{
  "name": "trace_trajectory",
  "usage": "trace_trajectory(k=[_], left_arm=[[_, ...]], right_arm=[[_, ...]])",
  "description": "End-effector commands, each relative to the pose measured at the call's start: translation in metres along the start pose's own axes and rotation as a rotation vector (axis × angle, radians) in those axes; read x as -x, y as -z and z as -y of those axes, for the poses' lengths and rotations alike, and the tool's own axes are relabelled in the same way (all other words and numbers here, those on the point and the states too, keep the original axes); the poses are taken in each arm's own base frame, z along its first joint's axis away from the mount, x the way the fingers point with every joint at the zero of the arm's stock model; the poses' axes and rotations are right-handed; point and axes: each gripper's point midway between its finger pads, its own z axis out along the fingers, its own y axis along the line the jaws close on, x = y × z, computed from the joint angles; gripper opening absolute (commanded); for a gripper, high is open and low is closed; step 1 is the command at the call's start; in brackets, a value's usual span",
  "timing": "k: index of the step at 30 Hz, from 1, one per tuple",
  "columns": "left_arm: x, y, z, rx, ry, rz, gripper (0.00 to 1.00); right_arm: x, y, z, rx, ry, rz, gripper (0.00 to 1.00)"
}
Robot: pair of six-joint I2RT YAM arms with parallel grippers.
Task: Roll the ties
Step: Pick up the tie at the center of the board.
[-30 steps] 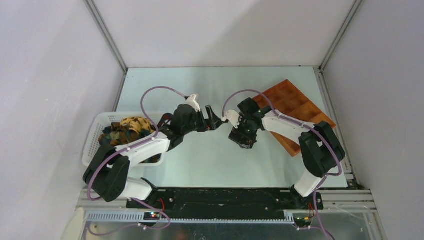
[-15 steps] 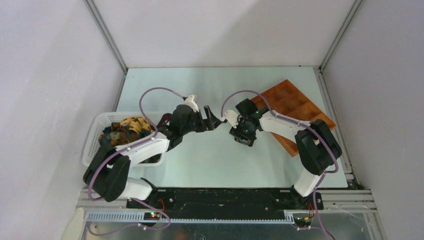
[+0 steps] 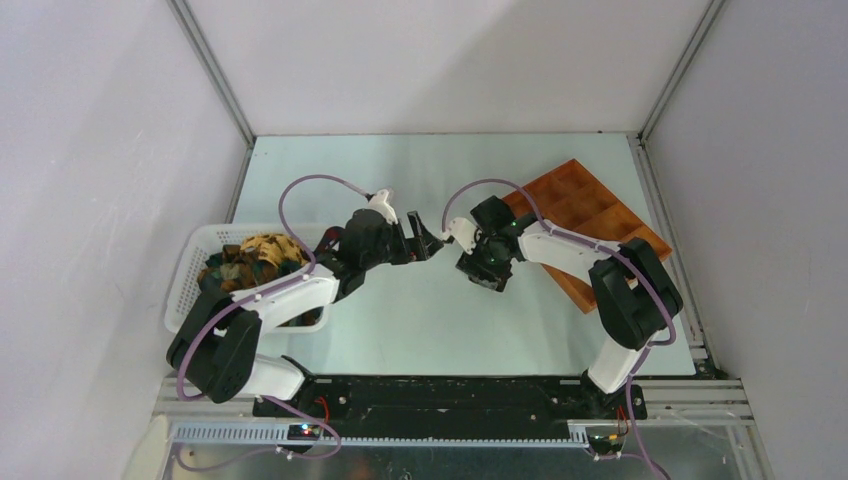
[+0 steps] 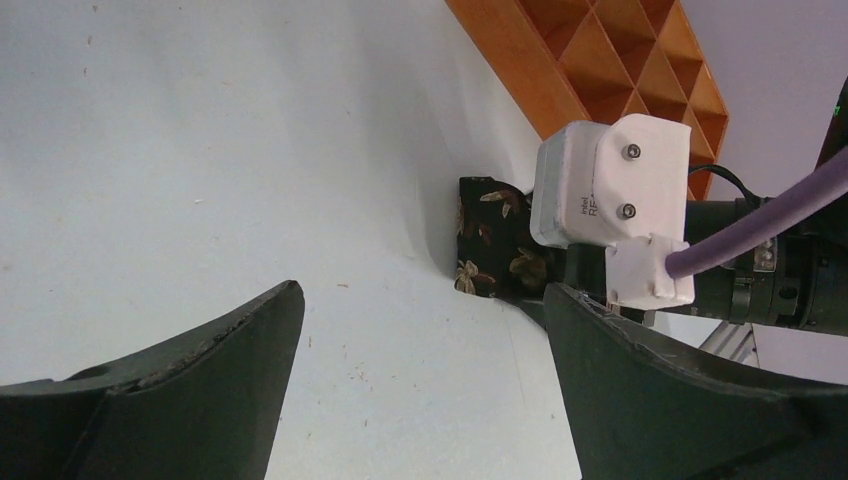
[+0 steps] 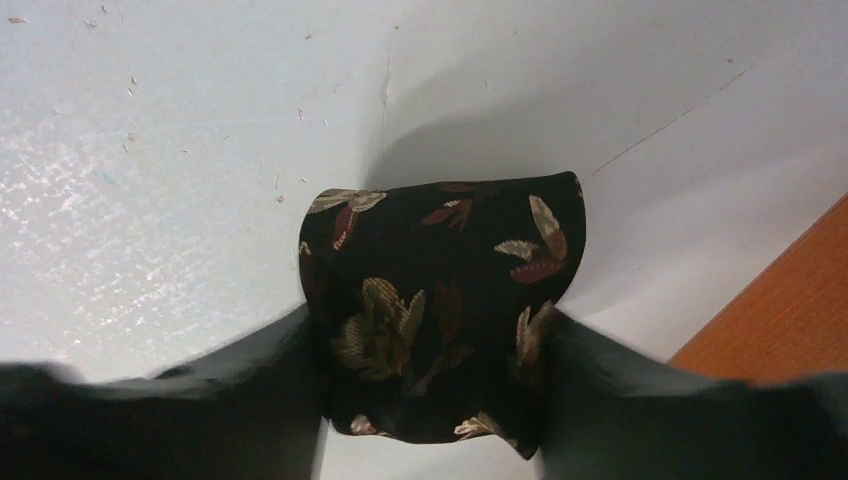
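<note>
Two tools are in view, the left tool point(image 3: 432, 246) and the right tool point(image 3: 487, 278). One rolled tie point(image 5: 440, 330) shows apart from the rest. One white mesh basket point(image 3: 185, 290) holds a heap of ties point(image 3: 250, 260), too tangled together to count. There is one orange compartment tray point(image 3: 590, 215), its cells partly covered and so uncounted, and one desk point(image 3: 420, 320) under them all
</note>
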Motion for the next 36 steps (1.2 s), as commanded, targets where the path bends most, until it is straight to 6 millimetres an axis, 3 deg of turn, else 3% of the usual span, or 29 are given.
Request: trace_trajectory(k=[1, 3, 5, 13, 21, 29, 32, 33, 36], left_arm=[[0.006, 0.0, 0.008, -0.039, 0.002, 0.015, 0.96], [0.004, 0.0, 0.008, -0.041, 0.003, 0.013, 0.96], [0.002, 0.001, 0.007, -0.043, 0.005, 0.009, 0.96], [-0.008, 0.007, 0.001, -0.039, 0.008, -0.001, 0.95], [-0.003, 0.007, 0.004, -0.043, 0.001, 0.011, 0.96], [-0.003, 0.006, 0.003, -0.04, 0.003, 0.009, 0.96], [-0.002, 0.007, 0.003, -0.039, 0.002, 0.013, 0.95], [-0.002, 0.007, 0.003, -0.038, 0.002, 0.014, 0.95], [-0.001, 0.007, 0.003, -0.036, 0.002, 0.018, 0.96]], right_arm=[[0.022, 0.001, 0.01, -0.049, 0.022, 0.059, 0.82], [0.027, 0.003, 0.012, -0.057, 0.029, 0.074, 0.96], [0.028, 0.002, 0.01, -0.046, 0.046, 0.082, 0.99], [0.02, -0.014, 0.01, -0.012, 0.065, 0.017, 0.99], [0.011, -0.027, 0.011, 0.007, 0.056, -0.025, 0.98], [0.005, -0.029, 0.013, 0.009, 0.042, -0.045, 0.87], [0.005, -0.029, 0.013, 0.013, 0.037, -0.04, 0.7], [0.005, -0.029, 0.014, 0.009, 0.031, -0.039, 0.59], [0.006, -0.031, 0.016, 0.002, 0.02, -0.035, 0.4]])
